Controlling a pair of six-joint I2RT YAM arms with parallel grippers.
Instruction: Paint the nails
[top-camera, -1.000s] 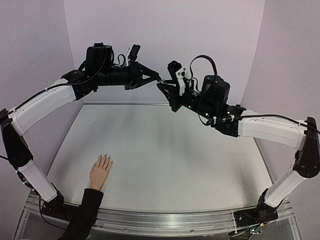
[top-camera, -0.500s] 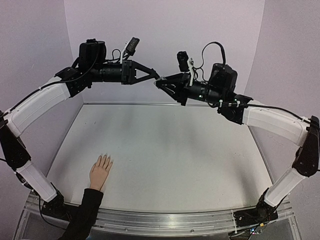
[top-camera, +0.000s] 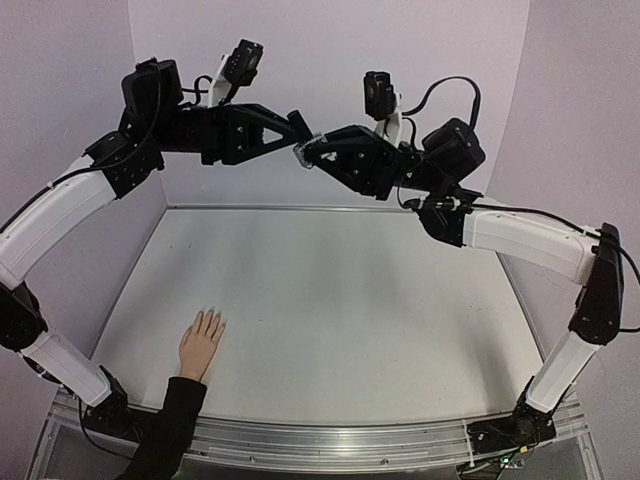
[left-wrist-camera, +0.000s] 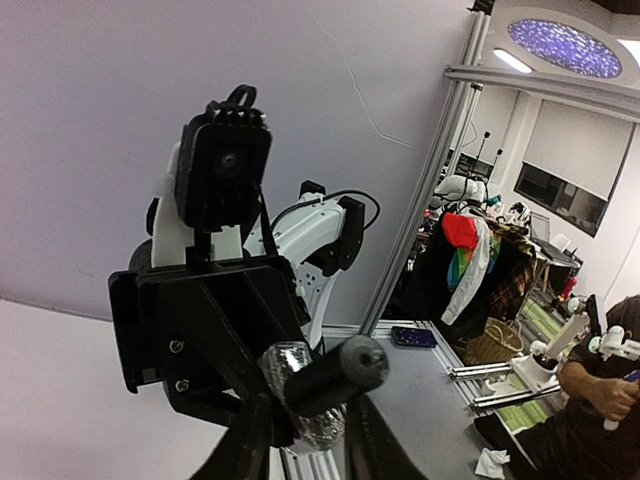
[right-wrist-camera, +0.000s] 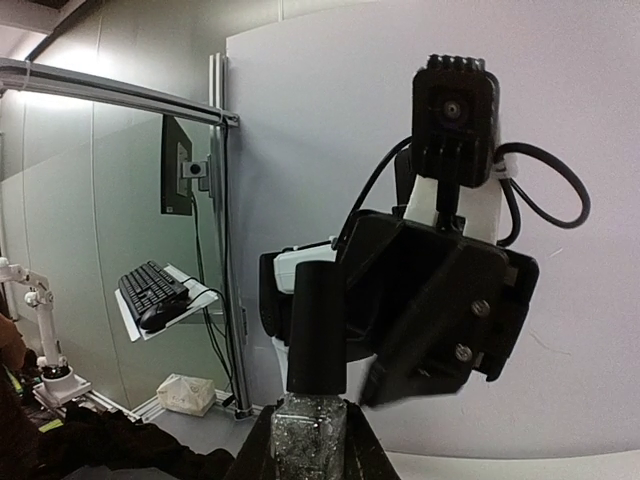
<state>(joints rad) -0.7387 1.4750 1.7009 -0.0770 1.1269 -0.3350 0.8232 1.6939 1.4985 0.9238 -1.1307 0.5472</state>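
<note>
The pale hand (top-camera: 200, 345) with a black sleeve lies flat at the table's near left, its tiny nails (top-camera: 208, 317) at the spread fingertips. Both grippers meet high above the table's back, far from the hand. My right gripper (top-camera: 314, 156) (right-wrist-camera: 310, 440) is shut on a small glittery bottle (right-wrist-camera: 310, 435) (left-wrist-camera: 290, 360). The bottle's black cap (right-wrist-camera: 318, 330) (left-wrist-camera: 335, 372) lies just beyond the fingertips of my left gripper (top-camera: 299, 134) (left-wrist-camera: 305, 408), which is open. No brush shows.
The grey table (top-camera: 350, 300) lies under the arms. Purple walls (top-camera: 330, 60) stand behind and at both sides. The aluminium front rail (top-camera: 330, 440) runs along the near edge.
Both arms have risen and their wrists have rolled, cameras now on top. The gripper tips stay together at the bottle. The hand has not moved.
</note>
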